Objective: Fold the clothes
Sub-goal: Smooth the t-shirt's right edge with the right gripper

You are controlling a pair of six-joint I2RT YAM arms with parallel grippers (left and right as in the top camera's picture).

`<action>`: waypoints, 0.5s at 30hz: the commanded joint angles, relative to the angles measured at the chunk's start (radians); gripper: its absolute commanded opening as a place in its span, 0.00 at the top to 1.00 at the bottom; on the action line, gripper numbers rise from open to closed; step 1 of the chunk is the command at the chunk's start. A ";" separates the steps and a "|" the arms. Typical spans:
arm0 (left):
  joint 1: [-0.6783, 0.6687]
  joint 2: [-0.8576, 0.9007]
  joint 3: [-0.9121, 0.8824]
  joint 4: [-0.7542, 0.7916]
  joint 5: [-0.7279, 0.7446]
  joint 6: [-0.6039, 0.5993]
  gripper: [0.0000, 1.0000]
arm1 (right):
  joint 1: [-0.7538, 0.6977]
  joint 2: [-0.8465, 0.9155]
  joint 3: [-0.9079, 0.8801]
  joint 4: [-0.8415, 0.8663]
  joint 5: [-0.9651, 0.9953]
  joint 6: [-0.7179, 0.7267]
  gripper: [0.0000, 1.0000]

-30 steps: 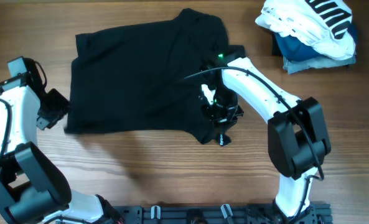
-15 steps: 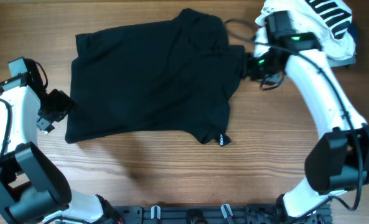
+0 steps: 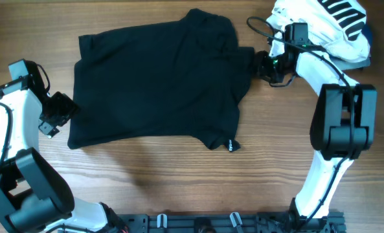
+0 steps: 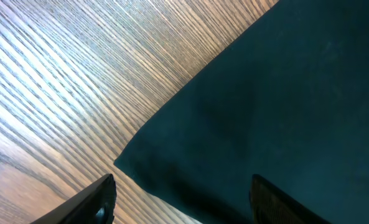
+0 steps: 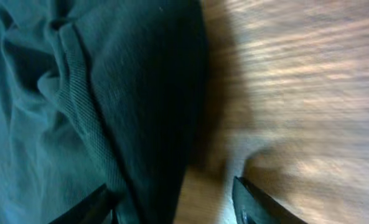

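"Checking the left gripper: what is the jaw state?"
"Released. Both fingertips stand apart at the bottom of the left wrist view, with nothing clamped between them. A corner of the large plain black soft fabric garment lies just ahead of them on the light wooden table."
"And the right gripper?"
"Also released. In the right wrist view its fingers are spread. A rumpled fold of the garment's edge runs down beside one finger, and the other is over bare wood. No fabric is pinched."
"Position of the garment?"
"Spread flat across the middle of the table, between the two arms. The left gripper sits at its near left corner and the right gripper at its far right edge. A small white label shows on the near right corner. Beside the right arm, a white garment with black stripes rests on a blue folded garment"
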 commanded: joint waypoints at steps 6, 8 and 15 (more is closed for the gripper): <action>0.004 -0.013 -0.007 0.002 0.012 0.001 0.32 | 0.045 0.006 0.002 0.025 -0.035 0.011 0.96; 0.004 -0.014 -0.007 0.003 0.012 0.002 0.32 | 0.046 -0.030 0.002 -0.017 0.016 0.010 0.96; 0.004 -0.013 -0.007 -0.002 0.012 0.002 0.32 | 0.090 -0.240 0.002 -0.141 0.151 -0.035 0.96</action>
